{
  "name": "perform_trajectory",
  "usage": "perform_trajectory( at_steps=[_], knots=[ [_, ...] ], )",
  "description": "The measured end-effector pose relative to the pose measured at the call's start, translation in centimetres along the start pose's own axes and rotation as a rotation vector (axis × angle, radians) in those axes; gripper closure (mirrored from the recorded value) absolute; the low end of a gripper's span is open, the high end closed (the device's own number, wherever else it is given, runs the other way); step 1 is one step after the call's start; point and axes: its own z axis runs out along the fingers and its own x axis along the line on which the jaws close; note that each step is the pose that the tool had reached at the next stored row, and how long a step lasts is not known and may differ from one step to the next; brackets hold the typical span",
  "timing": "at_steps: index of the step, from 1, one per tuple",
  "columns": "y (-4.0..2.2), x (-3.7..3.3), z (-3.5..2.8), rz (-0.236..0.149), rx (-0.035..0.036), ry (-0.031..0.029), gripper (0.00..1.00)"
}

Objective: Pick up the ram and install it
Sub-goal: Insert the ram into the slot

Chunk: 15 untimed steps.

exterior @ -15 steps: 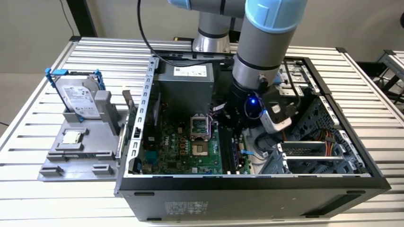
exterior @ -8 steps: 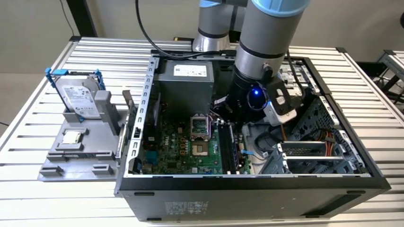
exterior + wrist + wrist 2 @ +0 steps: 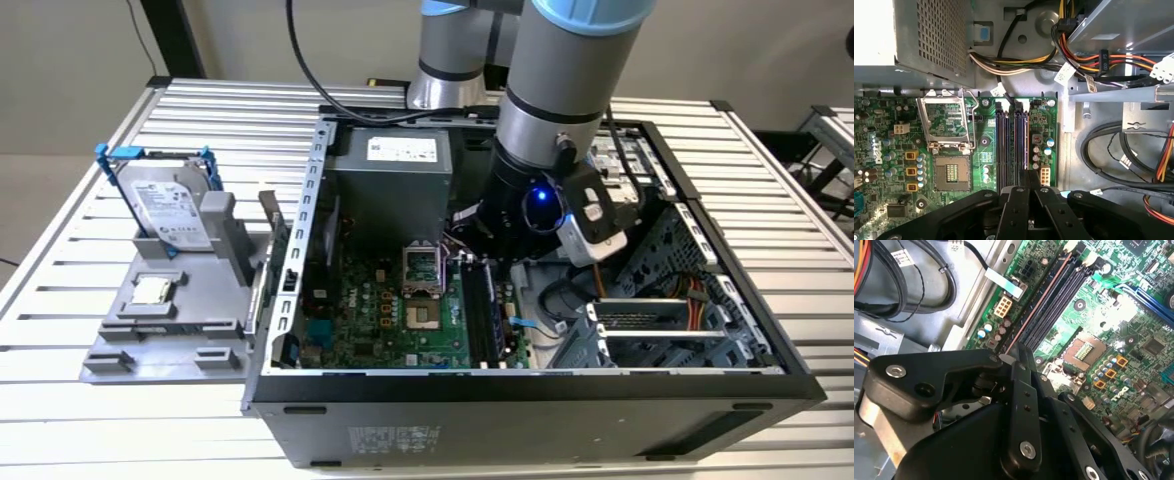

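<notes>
**Gripping RAM stick over mobo slots**

Pinching w/ fingers closed: black claw (image 3: 1029,176) grips the one long, thin greenish-blue ram stick (image 3: 1027,145), seen edge-on. The stick runs straight out from btwn the fingertips, along the outermost of 4 black memory slots (image 3: 1002,140). To the claw's side: 1 open silver CPU socket (image 3: 951,172). Well away from the claw, outside the case: 1 silver hard drive in blue bracket (image 3: 171,205), 1 small square silver processor chip (image 3: 151,290).

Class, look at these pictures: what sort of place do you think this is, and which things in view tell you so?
Probably a robotics lab or test bench for computer assembly. A robot arm reaches into an open desktop computer case on a slatted metal table, above the motherboard's memory slots, and a hard drive stands in a grey holder beside it.
</notes>
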Motion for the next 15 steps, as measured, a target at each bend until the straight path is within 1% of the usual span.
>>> perform_trajectory(
  at_steps=[15],
  knots=[
    [0.0, 0.0, -0.02, 0.0, 0.0, 0.0, 1.0]
  ],
)
